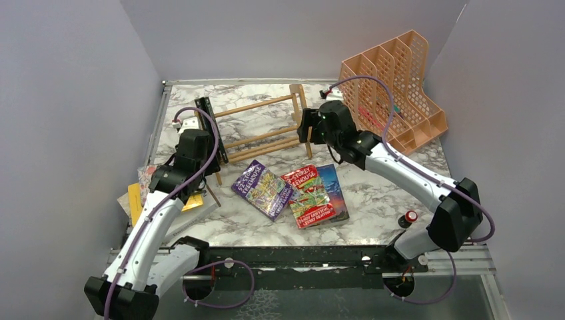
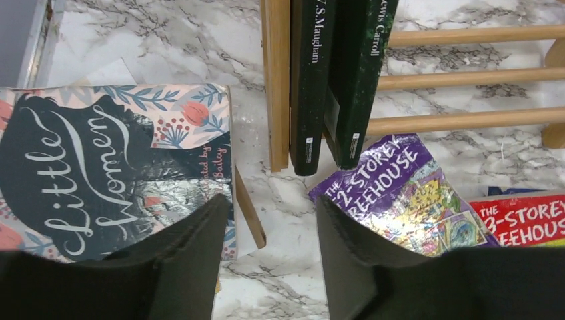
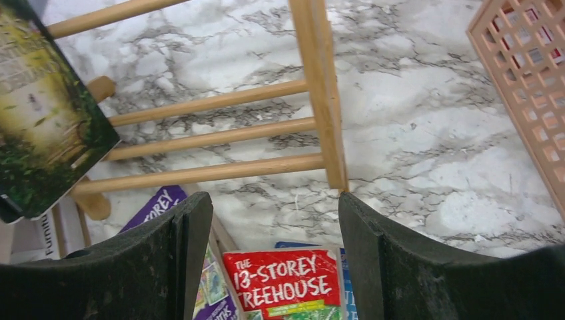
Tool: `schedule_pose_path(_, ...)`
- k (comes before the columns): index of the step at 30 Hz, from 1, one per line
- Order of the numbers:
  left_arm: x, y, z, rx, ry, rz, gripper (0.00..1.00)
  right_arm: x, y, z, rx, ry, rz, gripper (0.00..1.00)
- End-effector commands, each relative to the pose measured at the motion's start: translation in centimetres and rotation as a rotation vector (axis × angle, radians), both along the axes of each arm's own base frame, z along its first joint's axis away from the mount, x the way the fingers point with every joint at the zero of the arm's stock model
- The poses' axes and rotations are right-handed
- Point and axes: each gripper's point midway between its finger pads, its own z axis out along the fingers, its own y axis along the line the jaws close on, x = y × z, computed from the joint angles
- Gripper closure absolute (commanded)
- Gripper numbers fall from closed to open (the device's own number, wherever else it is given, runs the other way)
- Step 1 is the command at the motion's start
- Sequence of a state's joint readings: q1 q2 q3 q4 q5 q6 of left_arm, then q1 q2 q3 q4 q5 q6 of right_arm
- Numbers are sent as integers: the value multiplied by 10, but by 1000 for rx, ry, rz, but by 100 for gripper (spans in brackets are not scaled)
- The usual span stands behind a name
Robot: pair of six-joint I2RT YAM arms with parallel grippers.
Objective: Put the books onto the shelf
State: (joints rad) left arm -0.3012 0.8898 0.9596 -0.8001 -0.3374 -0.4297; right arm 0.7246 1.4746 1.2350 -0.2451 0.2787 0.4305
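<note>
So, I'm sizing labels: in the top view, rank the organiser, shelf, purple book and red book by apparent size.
Organiser, largest.
Shelf, next.
Purple book and red book: about alike, smallest.

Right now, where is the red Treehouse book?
In the top view the red Treehouse book lies flat in the middle of the table, just right of the purple book, overlapping a blue book, in front of the shelf.

Blue book [image 1: 337, 189] mostly under red book [image 1: 307, 195]
</note>
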Motion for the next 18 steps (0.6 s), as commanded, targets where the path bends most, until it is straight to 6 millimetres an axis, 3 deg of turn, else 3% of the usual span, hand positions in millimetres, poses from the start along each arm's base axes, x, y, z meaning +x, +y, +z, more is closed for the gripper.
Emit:
schedule_pose_path(1,23,8,4,7,-68,66,55,5,-10,-20,-13,61,-9,26)
schedule_pose_path(6,44,12,1,-2,-74,72,68,24,-11,-30,-25,67,7,27)
schedule_pose_path(14,59,10,-5,-86,-79,42,68,58,-12,-41,-102,28,7,32)
schedule_pose_path(18,63,6,-11,-151,-76,36,70,78,-8,-43,-129,-2,-3,39)
